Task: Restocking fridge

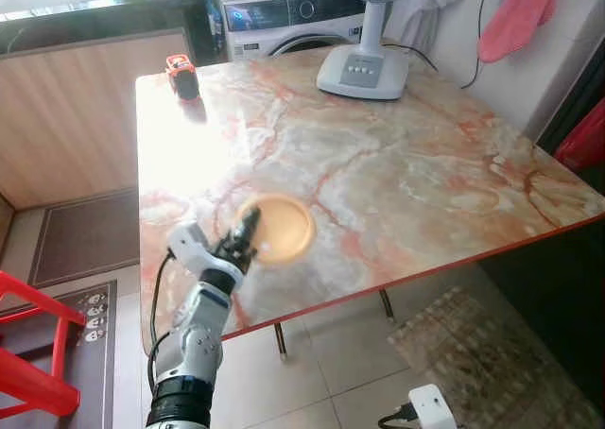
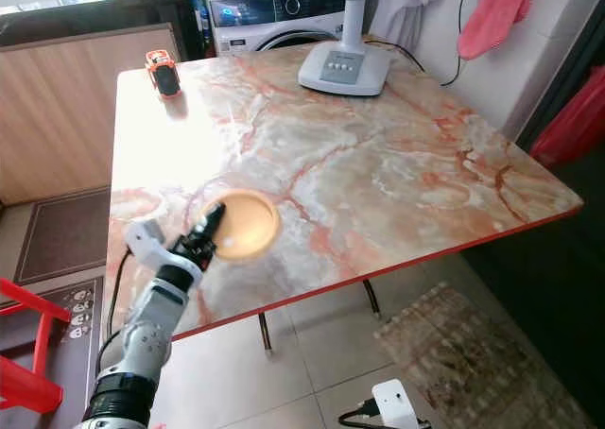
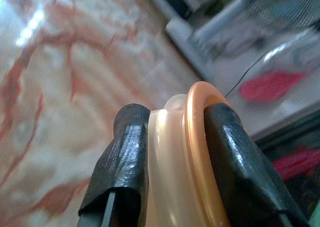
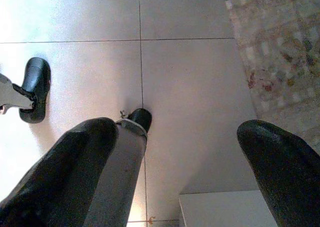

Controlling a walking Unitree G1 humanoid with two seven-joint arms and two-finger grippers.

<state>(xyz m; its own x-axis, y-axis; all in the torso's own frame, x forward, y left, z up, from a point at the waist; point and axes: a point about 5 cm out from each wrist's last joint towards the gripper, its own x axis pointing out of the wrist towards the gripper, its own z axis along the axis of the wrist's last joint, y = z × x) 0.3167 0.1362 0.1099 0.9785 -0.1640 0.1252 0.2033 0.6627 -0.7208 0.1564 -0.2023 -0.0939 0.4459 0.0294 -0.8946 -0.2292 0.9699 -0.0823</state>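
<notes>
An orange plastic plate (image 1: 279,229) is held up over the front left of the marble table (image 1: 397,164). My left gripper (image 1: 248,236) reaches up from below the front edge and is shut on the plate's near rim. In the left wrist view the orange rim (image 3: 196,152) stands pinched between the two black fingers (image 3: 125,157). My right gripper (image 4: 175,152) hangs idle, open, over the tiled floor.
A white fan base (image 1: 364,70) stands at the table's back, a small orange and black toy car (image 1: 182,76) at the back left corner. A washing machine (image 1: 284,13) is behind. A red chair (image 1: 33,353) stands at the left, a rug (image 1: 482,353) at the right.
</notes>
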